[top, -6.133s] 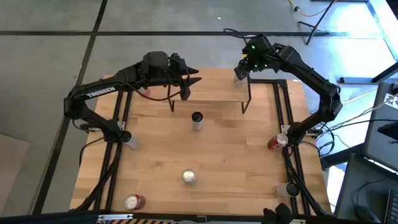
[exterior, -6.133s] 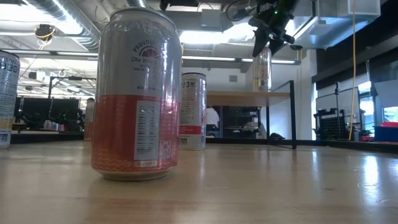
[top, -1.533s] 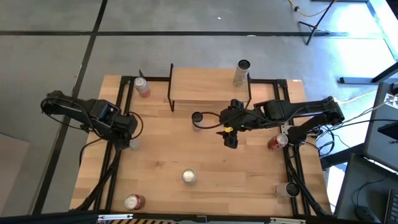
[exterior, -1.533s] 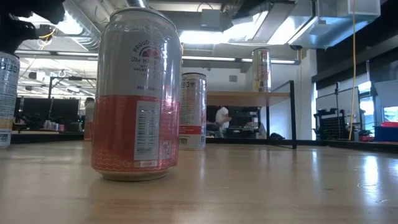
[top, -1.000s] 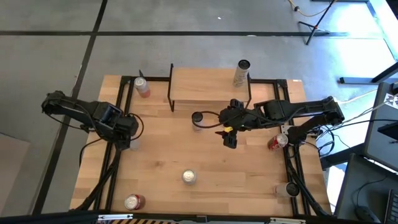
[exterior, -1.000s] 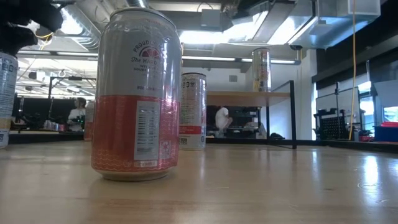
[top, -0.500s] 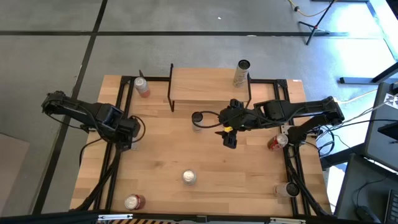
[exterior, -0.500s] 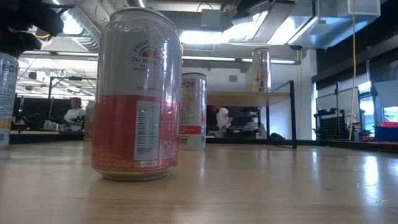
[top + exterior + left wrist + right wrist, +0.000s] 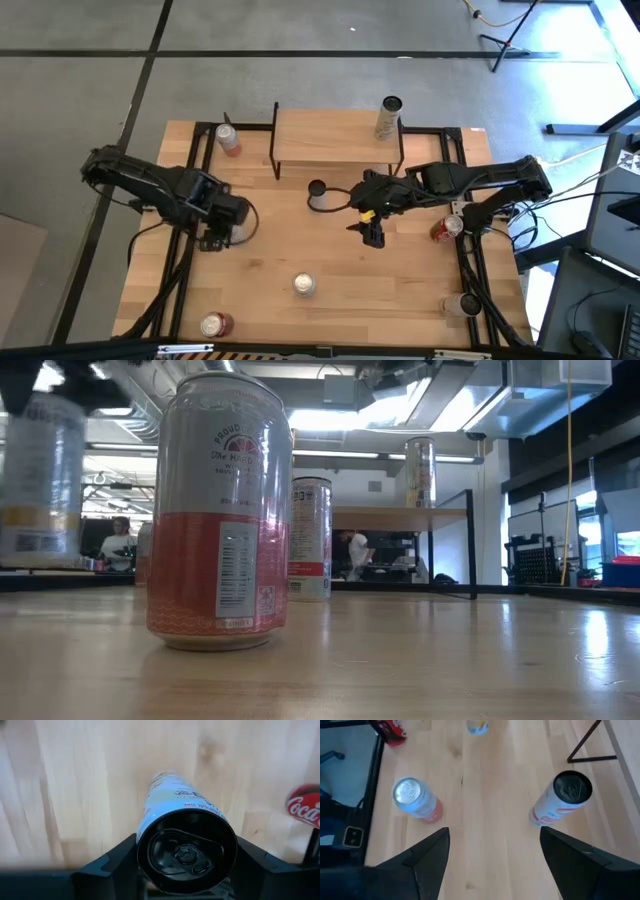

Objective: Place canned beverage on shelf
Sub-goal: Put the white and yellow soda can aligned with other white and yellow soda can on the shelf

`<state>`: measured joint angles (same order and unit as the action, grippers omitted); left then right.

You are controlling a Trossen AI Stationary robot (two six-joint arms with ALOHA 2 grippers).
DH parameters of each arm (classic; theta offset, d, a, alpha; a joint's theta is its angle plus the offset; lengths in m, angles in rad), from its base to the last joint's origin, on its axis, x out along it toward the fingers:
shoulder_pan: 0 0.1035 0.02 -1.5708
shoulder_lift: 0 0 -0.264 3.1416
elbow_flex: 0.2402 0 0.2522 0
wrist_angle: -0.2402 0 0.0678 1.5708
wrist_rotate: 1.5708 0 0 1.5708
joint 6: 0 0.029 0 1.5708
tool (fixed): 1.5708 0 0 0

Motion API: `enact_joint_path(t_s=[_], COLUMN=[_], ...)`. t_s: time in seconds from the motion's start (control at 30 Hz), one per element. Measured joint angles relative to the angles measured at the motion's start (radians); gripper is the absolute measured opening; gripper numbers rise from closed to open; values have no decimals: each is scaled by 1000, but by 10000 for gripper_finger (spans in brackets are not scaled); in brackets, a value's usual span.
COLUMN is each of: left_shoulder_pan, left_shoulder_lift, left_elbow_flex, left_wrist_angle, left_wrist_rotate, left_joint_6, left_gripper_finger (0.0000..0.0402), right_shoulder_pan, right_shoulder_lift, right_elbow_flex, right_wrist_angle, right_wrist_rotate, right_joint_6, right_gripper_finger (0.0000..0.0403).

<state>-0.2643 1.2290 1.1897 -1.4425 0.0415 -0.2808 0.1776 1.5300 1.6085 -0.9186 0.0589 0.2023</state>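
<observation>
The left gripper [image 9: 232, 226] sat over the left part of the table [image 9: 400, 290], its fingers [image 9: 107, 865] pressed against both sides of a white can [image 9: 182, 840] with a black top. In the low view this can [image 9: 40, 480] appeared blurred at the far left and seemed to be clear of the tabletop, though the contact point could not be confirmed.

The right gripper [image 9: 371, 232] hung over the centre-right of the table, just to the near right of a black-topped can [image 9: 316, 192] that stood in front of the shelf [image 9: 335, 135]. Its fingers [image 9: 427, 857] were spread wide with nothing between them. Through the right wrist view, that black-topped can [image 9: 562, 800] and a silver-topped can [image 9: 415, 800] with a reddish lower body stood upright on the wood, well apart from each other.

The shelf stood at the far edge of the table. One tall can [image 9: 387, 118] stood upright on its far right corner; the rest of the board was bare wood.

Other cans on the table:
- a red-and-white can [image 9: 229, 140] just left of the shelf;
- the silver-topped can [image 9: 303, 285] near the middle front;
- a red can [image 9: 214, 325] at the near left corner;
- a red can [image 9: 444, 228] at the right edge;
- a pale can [image 9: 465, 304] at the near right.
</observation>
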Motion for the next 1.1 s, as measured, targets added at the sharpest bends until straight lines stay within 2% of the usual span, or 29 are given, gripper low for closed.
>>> enact_joint_path(t_s=[0.27,0.5,0.77,1.1], left_shoulder_pan=[-53,-113,-177,-198], left_shoulder_lift=[197,277,339,364], left_elbow_flex=[158,161,161,163], left_wrist_angle=[9,75,113,196], left_wrist_rotate=[-54,-27,-10,-31], left_joint_6=[332,549,681,689], left_gripper_finger=[221,221,222,298], right_shoulder_pan=[34,93,93,92], right_shoulder_lift=[67,137,177,192], right_elbow_flex=[0,0,0,0], right_wrist_angle=[96,222,276,284], right_wrist_rotate=[-4,2,-4,-7], right_joint_6=[31,98,210,217], right_gripper_finger=[298,298,298,298])
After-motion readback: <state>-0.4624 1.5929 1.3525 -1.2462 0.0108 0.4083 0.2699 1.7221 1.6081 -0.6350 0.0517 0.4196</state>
